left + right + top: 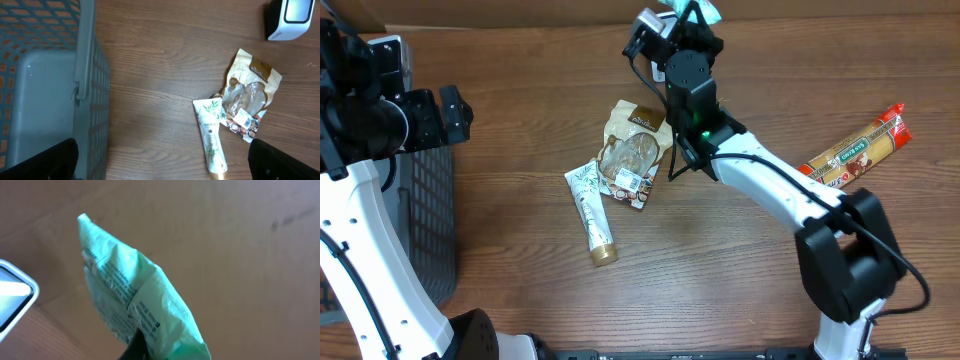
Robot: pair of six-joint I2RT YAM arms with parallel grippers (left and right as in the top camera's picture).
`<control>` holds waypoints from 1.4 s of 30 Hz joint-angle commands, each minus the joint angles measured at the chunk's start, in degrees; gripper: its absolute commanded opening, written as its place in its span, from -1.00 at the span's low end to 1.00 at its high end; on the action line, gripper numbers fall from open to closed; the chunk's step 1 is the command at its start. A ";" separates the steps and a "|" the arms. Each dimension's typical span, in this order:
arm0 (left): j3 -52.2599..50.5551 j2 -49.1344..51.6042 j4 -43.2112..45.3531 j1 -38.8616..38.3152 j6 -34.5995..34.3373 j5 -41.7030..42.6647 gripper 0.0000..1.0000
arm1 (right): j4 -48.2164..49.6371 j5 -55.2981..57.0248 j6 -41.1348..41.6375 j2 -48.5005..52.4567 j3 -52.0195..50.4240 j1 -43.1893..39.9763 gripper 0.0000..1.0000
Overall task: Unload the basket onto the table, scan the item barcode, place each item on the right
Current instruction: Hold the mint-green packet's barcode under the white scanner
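My left pincer (436, 112) is spread wide by the basket (425, 230) at the bench's left edge. Tube (592, 212) and brown pouch (632, 155) lie mid-bench, touching. My right pincer (692, 20) pinches the green packet (135, 290) at the far edge, just beside the scanner (645, 32).

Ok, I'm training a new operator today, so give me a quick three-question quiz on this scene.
1. True or false: the right pincer grips a green pouch.
2. Which lies against the tube? A) brown pouch B) pasta pack C) scanner
3. Fill in: the left pincer is ___ and holds nothing.

Key: 1 true; 2 A; 3 open.
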 commanded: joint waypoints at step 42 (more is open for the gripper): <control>-0.09 -0.17 0.04 0.22 1.46 -0.11 0.99 | -1.73 -12.07 -10.12 19.15 14.34 -7.04 -0.93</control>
